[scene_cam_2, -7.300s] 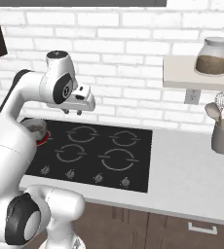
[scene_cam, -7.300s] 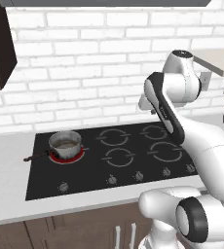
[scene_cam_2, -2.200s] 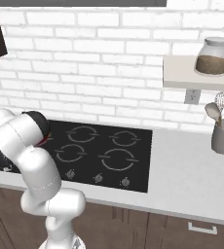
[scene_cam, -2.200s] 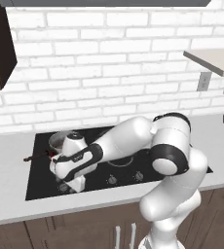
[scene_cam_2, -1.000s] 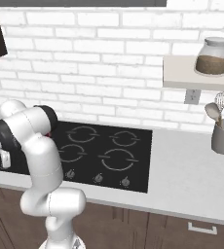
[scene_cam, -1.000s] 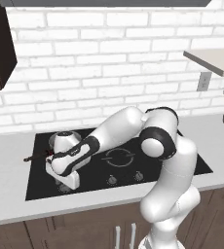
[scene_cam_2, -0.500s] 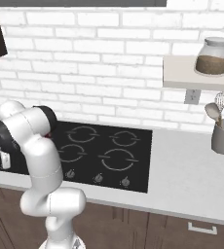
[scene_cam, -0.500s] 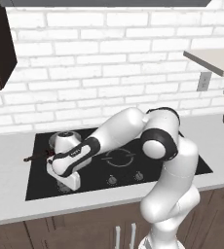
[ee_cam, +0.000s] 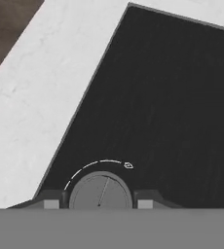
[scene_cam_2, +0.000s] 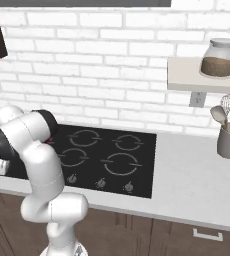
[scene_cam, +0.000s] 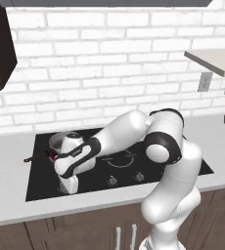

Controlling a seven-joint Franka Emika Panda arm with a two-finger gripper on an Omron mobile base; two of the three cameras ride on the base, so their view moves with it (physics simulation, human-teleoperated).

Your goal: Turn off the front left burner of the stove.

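The arm reaches low over the front left corner of the stove (scene_cam: 183, 163), a black glass cooktop set into the pale counter (scene_cam: 7, 205) under a white brick wall. In the left base view the tool (scene_cam: 68, 184) points down at the stove's front edge, at the left end of the knob row.

In the hand view the tool (ee_cam: 100, 204) has one dark fingertip on each side of a small grey round knob (ee_cam: 100, 193), both just beside its rim. The jaws stand narrow, about the knob's width, but whether the tips press the knob or merely flank it cannot be told. A thin pointer line on the knob's face runs up and slightly right, and a white dashed arc with a small mark at its end curves over the knob.

Just behind the arm's wrist in the left base view, a small metal saucepan (scene_cam: 65, 141) with a dark handle pointing left sits on the front left burner (scene_cam: 52, 154), where a sliver of red shows at its base.

At the right, a grey holder of utensils (scene_cam_2: 229, 141) stands on the counter, and a jar (scene_cam_2: 218, 58) rests on a wall shelf (scene_cam_2: 187, 82).
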